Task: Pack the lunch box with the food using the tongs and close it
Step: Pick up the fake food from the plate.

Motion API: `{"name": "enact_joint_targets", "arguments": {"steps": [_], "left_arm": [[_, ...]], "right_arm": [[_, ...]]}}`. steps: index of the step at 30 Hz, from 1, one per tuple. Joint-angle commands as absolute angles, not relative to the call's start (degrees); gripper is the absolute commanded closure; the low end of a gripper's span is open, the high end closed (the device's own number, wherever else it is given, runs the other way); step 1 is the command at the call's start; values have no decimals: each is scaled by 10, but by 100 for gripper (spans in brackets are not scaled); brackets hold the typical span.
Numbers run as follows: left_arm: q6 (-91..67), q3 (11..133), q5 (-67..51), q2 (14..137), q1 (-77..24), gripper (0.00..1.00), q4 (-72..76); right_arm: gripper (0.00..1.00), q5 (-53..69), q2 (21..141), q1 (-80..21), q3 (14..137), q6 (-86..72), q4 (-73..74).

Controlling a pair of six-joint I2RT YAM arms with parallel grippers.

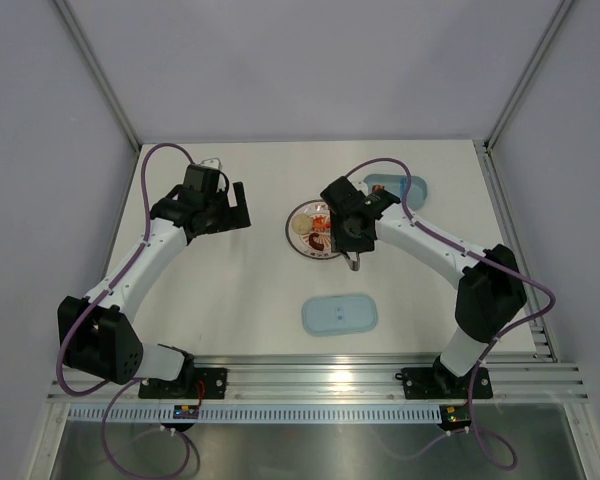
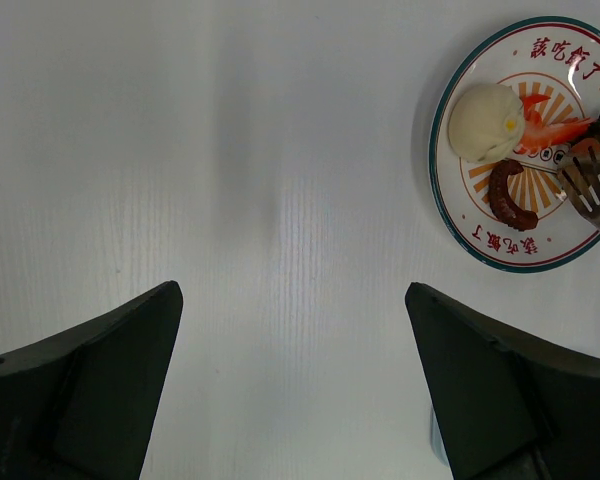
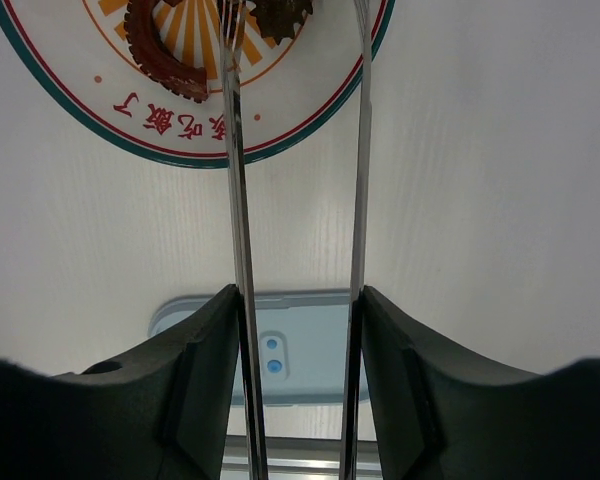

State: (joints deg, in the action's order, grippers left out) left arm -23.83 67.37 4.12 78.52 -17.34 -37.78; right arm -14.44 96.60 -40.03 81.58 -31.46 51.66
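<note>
White tabletop [image 1: 230,300] carries the plate [image 3: 70,100] where my right hand [image 3: 300,300] grips the tongs [image 3: 236,200], tips spread over the food [image 3: 160,60], so I mean to straddle one piece squarely before squeezing, the lunch box [image 1: 405,186] lying just beyond to the right, my left hand [image 2: 292,290] gaping idle.

The plate [image 2: 450,190] is painted white, with orange rays, a red ring, red writing and a green-blue edge. A cream bun [image 2: 487,122] with a yellow dot, a red-orange shrimp [image 2: 555,130] and a dark brown piece [image 2: 505,195] are seen. The tongs [image 3: 235,200] are silver. The lid [image 3: 300,350] and box [image 1: 415,190] are pale blue. The table [image 2: 230,200] is white.
</note>
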Motion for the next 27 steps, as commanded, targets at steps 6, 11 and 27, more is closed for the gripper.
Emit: {"name": "enact_joint_targets", "arguments": {"steps": [6,11,27], "left_arm": [[-235,672,42,781,-172,1,-359],[-232,670,44,780,-173,1,-359],[-233,671,44,782,-172,1,-358]], "right_arm": [[48,-176,986,-406,839,-337,490],[67,-183,969,-406,845,-337,495],[92,-243,924,-401,917,-285,529]]}}
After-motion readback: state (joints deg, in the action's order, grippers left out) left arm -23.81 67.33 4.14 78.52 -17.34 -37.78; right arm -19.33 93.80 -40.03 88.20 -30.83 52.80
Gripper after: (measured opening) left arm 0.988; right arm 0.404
